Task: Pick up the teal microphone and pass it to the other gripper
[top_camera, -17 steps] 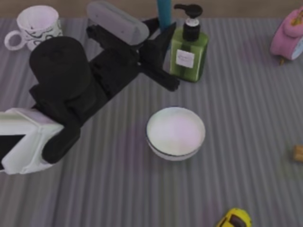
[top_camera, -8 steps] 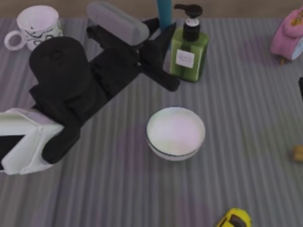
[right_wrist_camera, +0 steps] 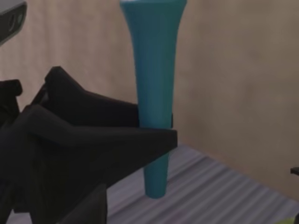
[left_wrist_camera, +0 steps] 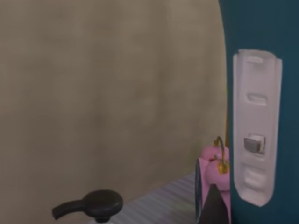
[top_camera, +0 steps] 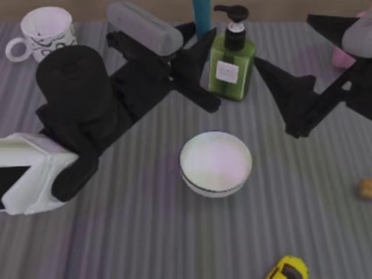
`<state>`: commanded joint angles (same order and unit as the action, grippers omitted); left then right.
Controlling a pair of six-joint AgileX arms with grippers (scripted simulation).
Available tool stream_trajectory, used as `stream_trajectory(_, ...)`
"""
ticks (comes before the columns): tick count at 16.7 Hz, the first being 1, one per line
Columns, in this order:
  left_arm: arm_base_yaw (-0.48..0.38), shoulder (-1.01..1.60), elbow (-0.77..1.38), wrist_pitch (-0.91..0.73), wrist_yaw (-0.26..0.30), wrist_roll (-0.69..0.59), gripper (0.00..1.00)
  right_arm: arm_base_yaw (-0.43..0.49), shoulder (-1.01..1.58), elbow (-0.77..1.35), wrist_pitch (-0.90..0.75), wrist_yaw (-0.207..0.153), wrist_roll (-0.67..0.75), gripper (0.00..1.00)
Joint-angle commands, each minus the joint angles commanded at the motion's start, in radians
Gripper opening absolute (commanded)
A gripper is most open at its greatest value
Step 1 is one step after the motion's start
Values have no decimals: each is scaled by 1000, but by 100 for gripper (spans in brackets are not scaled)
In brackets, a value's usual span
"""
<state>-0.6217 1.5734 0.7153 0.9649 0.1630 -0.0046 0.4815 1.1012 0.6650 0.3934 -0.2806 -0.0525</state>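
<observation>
microphone [right_wrist_camera: 154, 98] upright, apparently narrow end down, in left end effector [top_camera: 200, 55]

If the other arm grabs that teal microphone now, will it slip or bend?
The teal microphone looks hard and straight, so probably stiff. Its smooth handle tapers to a thin end, so it might slide in the jaws. The left gripper holds it upright; the right gripper is near.

No text is readable; the green pump bottle [top_camera: 231, 64] label is illegible.
</observation>
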Motion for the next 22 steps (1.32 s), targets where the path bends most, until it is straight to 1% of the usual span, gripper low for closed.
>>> stream_trajectory(2,0,0,0,0,0,0,0,35,75,51,31,-21,-4,100)
stream_trajectory(4,0,0,0,0,0,0,0,54,113,78,48,-32,-6,100)
stream_trajectory(10,0,0,0,0,0,0,0,52,116,80,49,-31,-6,100)
stream_trajectory(13,0,0,0,0,0,0,0,73,188,143,66,-14,-5,100)
stream_trajectory(19,0,0,0,0,0,0,0,132,468,357,120,49,-4,100)
stream_trajectory(22,0,0,0,0,0,0,0,144,509,395,128,61,-3,100)
